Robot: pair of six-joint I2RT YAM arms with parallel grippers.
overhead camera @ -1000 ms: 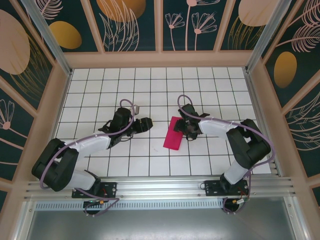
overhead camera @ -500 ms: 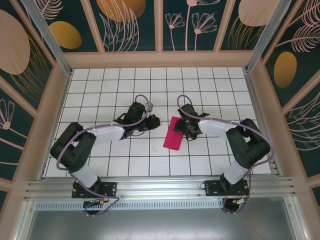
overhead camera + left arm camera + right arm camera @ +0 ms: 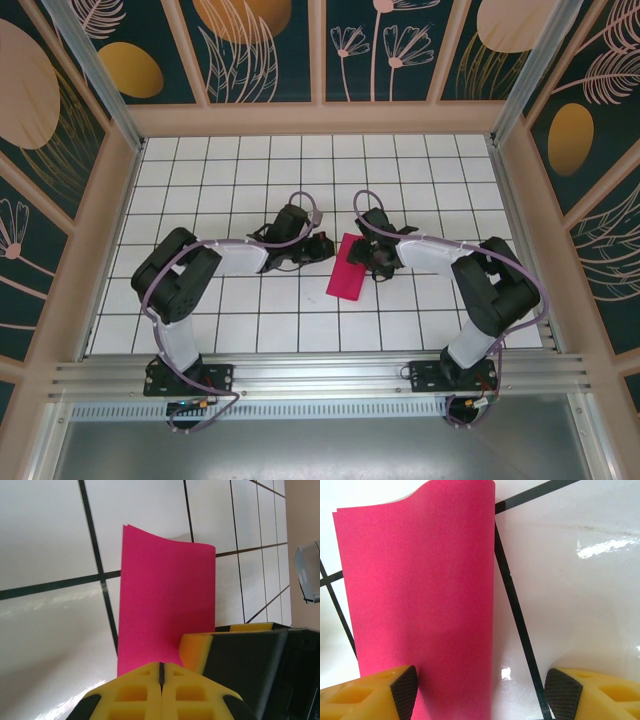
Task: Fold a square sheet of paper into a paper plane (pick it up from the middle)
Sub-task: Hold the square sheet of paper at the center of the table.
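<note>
a: item one. where is the sheet of paper [image 3: 348, 267]?

b: on the white tiled table [image 3: 200, 170], near the middle and between the two arms. it is magenta-pink and folded into a narrow rectangle. its long side runs slightly tilted across the grid lines.

a: does it lie flat?

b: mostly. in the left wrist view the sheet of paper [image 3: 165, 605] shows two layers at its far edge. that edge bows up a little and casts a shadow on the tile.

a: item two. what is the condition of the left gripper [image 3: 322, 246]?

b: it sits at the left edge of the sheet, toward the far end. in its own camera the left gripper [image 3: 161, 672] has both yellow fingers pressed together, with only a thin seam between them. the near end of the paper passes under those fingertips. i cannot tell whether any paper is pinched.

a: item three. what about the right gripper [image 3: 372, 262]?

b: it is at the right edge of the sheet, opposite the left one. in the right wrist view the right gripper [image 3: 485, 692] has its jaws spread wide. only part of the sheet of paper [image 3: 420, 605] lies between the pads, the rest running under and past one finger, with bare tile before the other. it grips nothing.
</note>
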